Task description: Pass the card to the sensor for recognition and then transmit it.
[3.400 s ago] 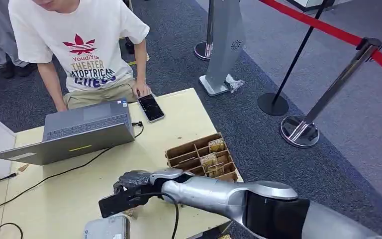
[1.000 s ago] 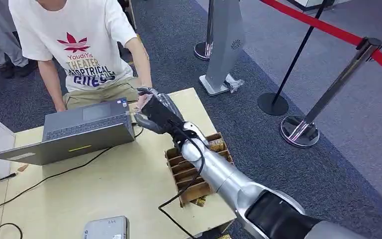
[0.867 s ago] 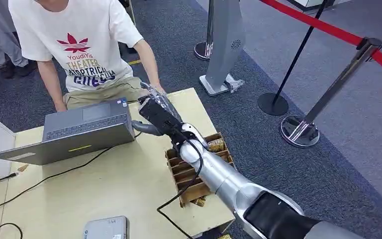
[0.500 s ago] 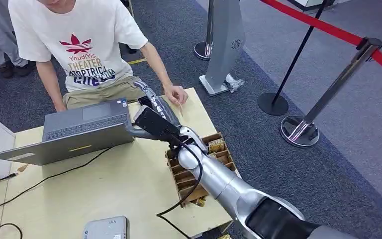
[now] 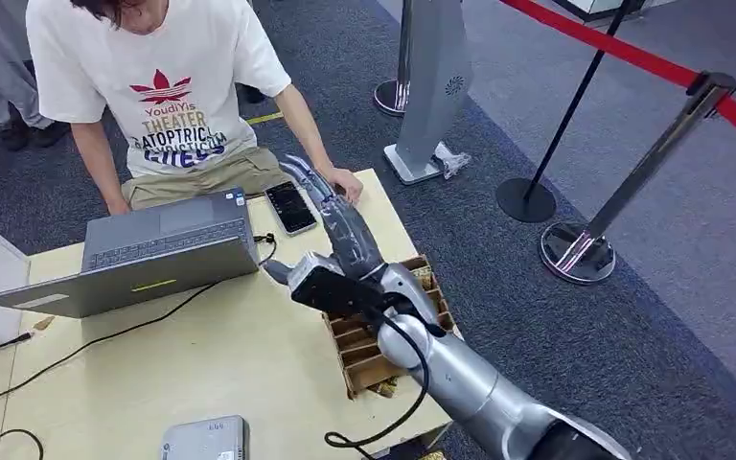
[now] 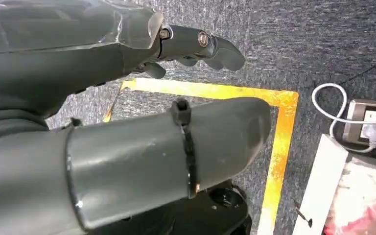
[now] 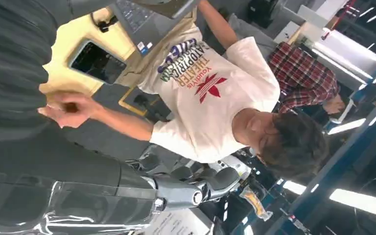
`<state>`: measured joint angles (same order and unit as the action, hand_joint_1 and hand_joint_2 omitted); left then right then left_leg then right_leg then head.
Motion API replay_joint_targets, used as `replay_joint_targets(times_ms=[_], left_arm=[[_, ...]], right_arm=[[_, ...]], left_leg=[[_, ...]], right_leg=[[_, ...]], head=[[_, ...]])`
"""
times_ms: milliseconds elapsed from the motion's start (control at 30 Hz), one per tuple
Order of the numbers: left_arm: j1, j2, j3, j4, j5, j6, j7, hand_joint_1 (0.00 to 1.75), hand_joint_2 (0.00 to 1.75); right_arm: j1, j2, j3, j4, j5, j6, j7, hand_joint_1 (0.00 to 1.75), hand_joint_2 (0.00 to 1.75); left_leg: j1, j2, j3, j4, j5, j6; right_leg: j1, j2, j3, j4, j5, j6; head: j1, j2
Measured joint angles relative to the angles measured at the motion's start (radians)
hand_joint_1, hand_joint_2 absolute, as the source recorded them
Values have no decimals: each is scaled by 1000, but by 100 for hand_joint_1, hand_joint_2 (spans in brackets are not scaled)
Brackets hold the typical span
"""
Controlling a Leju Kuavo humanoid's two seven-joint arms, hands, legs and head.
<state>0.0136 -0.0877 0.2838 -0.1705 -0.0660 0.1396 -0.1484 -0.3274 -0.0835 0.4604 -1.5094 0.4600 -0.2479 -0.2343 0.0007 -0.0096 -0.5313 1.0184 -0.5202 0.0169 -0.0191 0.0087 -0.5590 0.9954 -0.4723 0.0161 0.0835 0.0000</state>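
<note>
Fingers (image 5: pixel 309 180) of the right hand (image 5: pixel 345 235) stretched out straight and together, clamped on nothing, reaching across the far right part of the worktop (image 5: pixel 230 364) towards a person's hand (image 5: pixel 345 182) resting at the far edge. Seen from the right wrist, same fingers (image 7: pixel 196 188) lying side by side with nothing between them. Left hand (image 6: pixel 103 58) hanging over grey carpet (image 6: pixel 323 44) with a yellow tape outline (image 6: pixel 279 147), fingers (image 6: pixel 200 41) loosely spread away from the thumb (image 6: pixel 176 152), holding nothing.

Around the right hand: a dark phone (image 5: pixel 290 207) lying flat just left of the fingers, an open laptop (image 5: pixel 168 249) further left with a black cable (image 5: pixel 105 335) trailing towards the near left, and a cardboard divider box (image 5: pixel 383 326) directly under the forearm at the right edge. Near edge: 1 grey box (image 5: pixel 206 441), well apart from the hand. Person in a white printed T-shirt (image 5: pixel 168 86) leaning in at the far side.

Open worktop between laptop and grey box. Right of the worktop, carpet, then 2 chrome posts (image 5: pixel 585 240) carrying a red belt (image 5: pixel 632 57), and a silver stand (image 5: pixel 436 86) beyond the far corner.

Small tan piece (image 7: pixel 70 106) pinched in the person's hand, thin and pale brown, too small to read; cannot tell whether that is the card.
</note>
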Motion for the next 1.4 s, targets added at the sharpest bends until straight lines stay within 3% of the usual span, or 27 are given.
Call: replay_joint_targets(times_ms=[100, 167, 233, 267, 333, 467, 567, 667, 700, 767, 933, 967, 1033, 1133, 1200, 1400], left_arm=[[0, -3, 6, 0, 0, -2, -2, 0, 0], [0, -5, 10, 0, 0, -2, -3, 0, 0], [0, -5, 13, 0, 0, -2, -3, 0, 0], [0, -5, 14, 0, 0, -2, -3, 0, 0], [0, -5, 15, 0, 0, -2, -3, 0, 0], [0, -5, 15, 0, -3, -3, -3, 0, 0], [0, -5, 16, 0, -6, -3, -3, 0, 0], [0, -7, 16, 0, -8, -3, -2, 0, 0], [0, -7, 16, 0, -9, -3, -1, 0, 0], [-1, -8, 16, 0, -10, -3, -1, 0, 0], [0, -10, 16, 0, -18, -3, -2, 0, 0], [0, -10, 16, 0, -19, -3, -2, 0, 0], [0, -10, 16, 0, -23, -3, -2, 0, 0], [0, -9, 16, 0, -27, -3, -2, 0, 0], [0, -9, 16, 0, -31, -3, -2, 0, 0], [0, -9, 16, 0, -36, -5, -3, 0, 0]], right_arm=[[44, -25, 0, -31, 44, -12, 18, 10, 175], [67, -38, 0, -46, 64, -16, 26, 45, 175], [85, -51, -1, -56, 76, -21, 32, 51, 175], [92, -58, -2, -60, 78, -23, 33, 66, 175], [102, -70, -5, -62, 79, -24, 36, 68, 175], [129, -100, -19, -62, 83, -31, 40, 96, 175], [153, -117, -25, -62, 98, -37, 44, 98, 175], [186, -128, -32, -69, 119, -40, 54, 86, 175], [197, -130, -36, -71, 123, -40, 56, 108, 175], [213, -135, -41, -76, 139, -41, 61, 126, 175], [250, -152, -47, -78, 185, -57, 73, 126, 175], [257, -154, -49, -78, 200, -61, 77, 115, 175], [271, -159, -52, -82, 227, -70, 88, 124, 175], [295, -166, -56, -90, 251, -77, 106, 122, 175], [313, -169, -60, -96, 268, -78, 117, 103, 175], [353, -178, -69, -113, 280, -85, 130, 77, 175]], left_leg=[[0, 0, 0, 0, 0, 0], [0, 0, 0, 0, 0, 0], [0, 0, 0, 0, 0, 0], [0, 0, 0, 0, 0, 0], [0, 0, 0, 0, 0, 0], [0, 0, 0, 0, 0, 0], [0, 0, 0, 0, 0, 0], [0, 0, 0, 0, 0, 0], [0, 0, 0, 0, 0, 0], [0, 0, 0, 0, 0, 0], [0, 0, 0, 0, 0, 0], [0, 0, 0, 0, 0, 0], [0, 0, 0, 0, 0, 0], [0, 0, 0, 0, 0, 0], [0, 0, 0, 0, 0, 0], [0, 0, -1, 0, -1, 0]], right_leg=[[0, 0, 0, 0, 0, 0], [0, 0, 0, 0, 0, 0], [0, 0, 0, 0, 0, 0], [0, 0, 0, 0, 0, 0], [0, 0, 0, 0, 0, 0], [0, 0, 0, 0, 0, 0], [0, 0, 0, 0, 0, 0], [0, 0, 0, 0, 0, 0], [0, 0, 0, 0, 0, 0], [0, 0, 0, 0, 0, 0], [0, 0, 0, 0, 0, 0], [0, 0, 0, 0, 0, 0], [0, 0, 0, 0, 0, 0], [0, 0, 0, 0, 0, 0], [0, 0, 0, 0, 0, 0], [0, 0, -1, 0, -1, 1]], head=[[0, 0], [0, 0], [0, 0], [0, 0], [0, 0], [0, 0], [0, 0], [0, 0], [0, 0], [0, 0], [0, 0], [0, 0], [0, 0], [0, 0], [0, 0], [0, 0]])
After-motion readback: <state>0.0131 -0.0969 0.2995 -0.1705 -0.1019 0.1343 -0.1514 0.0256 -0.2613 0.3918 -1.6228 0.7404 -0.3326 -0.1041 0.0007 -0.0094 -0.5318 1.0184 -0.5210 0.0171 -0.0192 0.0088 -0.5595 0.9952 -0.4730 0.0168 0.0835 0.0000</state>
